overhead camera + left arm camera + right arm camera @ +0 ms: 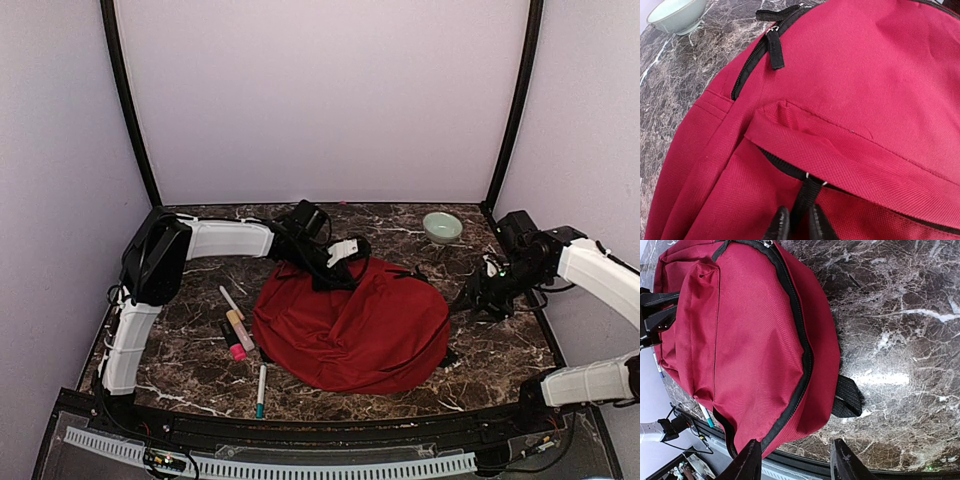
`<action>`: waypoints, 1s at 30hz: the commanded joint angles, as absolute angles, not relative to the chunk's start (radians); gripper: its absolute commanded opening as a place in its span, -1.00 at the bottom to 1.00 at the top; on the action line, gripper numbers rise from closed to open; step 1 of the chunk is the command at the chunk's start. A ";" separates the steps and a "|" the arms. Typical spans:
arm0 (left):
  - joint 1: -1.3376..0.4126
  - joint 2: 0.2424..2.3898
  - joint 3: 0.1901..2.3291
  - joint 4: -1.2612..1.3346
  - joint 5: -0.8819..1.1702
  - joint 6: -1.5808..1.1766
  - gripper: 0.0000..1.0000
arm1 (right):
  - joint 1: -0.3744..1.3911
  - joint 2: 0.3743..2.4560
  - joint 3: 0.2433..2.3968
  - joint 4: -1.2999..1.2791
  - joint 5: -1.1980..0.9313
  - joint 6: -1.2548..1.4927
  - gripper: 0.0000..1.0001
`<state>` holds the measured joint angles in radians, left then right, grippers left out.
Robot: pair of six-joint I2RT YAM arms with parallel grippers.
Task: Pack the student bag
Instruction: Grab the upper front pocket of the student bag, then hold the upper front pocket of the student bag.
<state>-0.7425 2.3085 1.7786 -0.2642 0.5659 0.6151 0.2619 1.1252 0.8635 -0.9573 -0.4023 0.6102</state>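
Note:
The student bag (355,325), a big red backpack, lies flat in the middle of the marble table (500,345), its zippers closed. My left gripper (328,276) is at the bag's far edge. In the left wrist view the left gripper (799,222) is closing on the black zipper pull (812,192) of the front pocket of the bag (865,75). My right gripper (478,300) hovers open just right of the bag. Seen from the right wrist, that gripper (797,460) stands over the edge of the bag (750,340), near a black strap loop (847,397), holding nothing.
Left of the bag lie a white pen (231,302), a beige marker (240,330) and a pink-capped marker (233,346). A teal-tipped pen (261,390) lies near the front edge. A pale green bowl (442,227) stands at the back right.

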 commanded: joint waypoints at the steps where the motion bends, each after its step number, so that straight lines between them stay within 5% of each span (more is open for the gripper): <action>1: -0.745 2.231 1.769 -0.280 0.589 0.591 -0.80 | 0.270 1.149 0.868 -0.913 -0.420 0.597 -0.03; 4: -0.747 2.230 1.791 -0.302 0.596 0.570 -1.00 | 0.271 1.159 0.877 -0.905 -0.421 0.594 -0.04; 18: -0.747 2.128 1.793 -0.383 0.547 0.335 -1.00 | 0.277 1.239 1.013 -0.854 -0.415 0.596 -0.04; 30: -0.765 2.075 1.769 -0.531 0.484 0.252 -1.00 | 0.437 1.577 1.238 -0.704 -0.435 0.658 0.02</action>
